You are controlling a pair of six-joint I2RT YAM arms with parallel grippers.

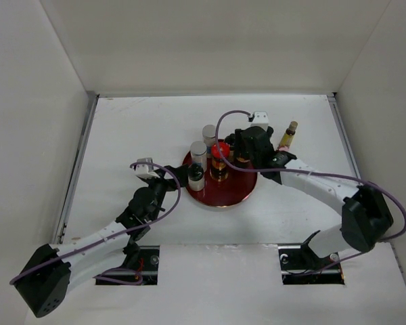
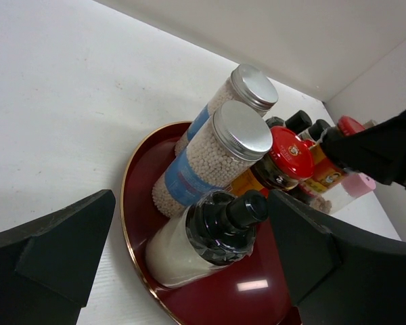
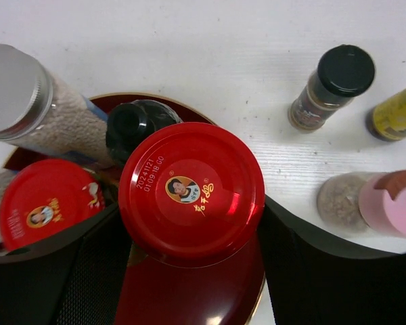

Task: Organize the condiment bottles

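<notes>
Round dark red tray (image 1: 224, 197) with thin gold rim is set near middle of white table (image 1: 135, 128). Light is reflected in glossy tray floor (image 2: 252, 287). Table is enclosed by white walls (image 1: 210, 40) at back and both sides.

The tool (image 3: 191, 223) clasped a round red-lidded jar (image 3: 189, 183) over the round dark red tray (image 3: 183, 298). Beside it were a second red-lidded jar (image 3: 46, 203), a black-capped dark bottle (image 3: 132, 125) and a silver-capped white shaker (image 3: 27, 101). On the white counter (image 3: 210, 54) stood a black-capped brown bottle (image 3: 331, 88), a yellow bottle (image 3: 399, 115) and a pink-capped shaker (image 3: 386, 203).
</notes>
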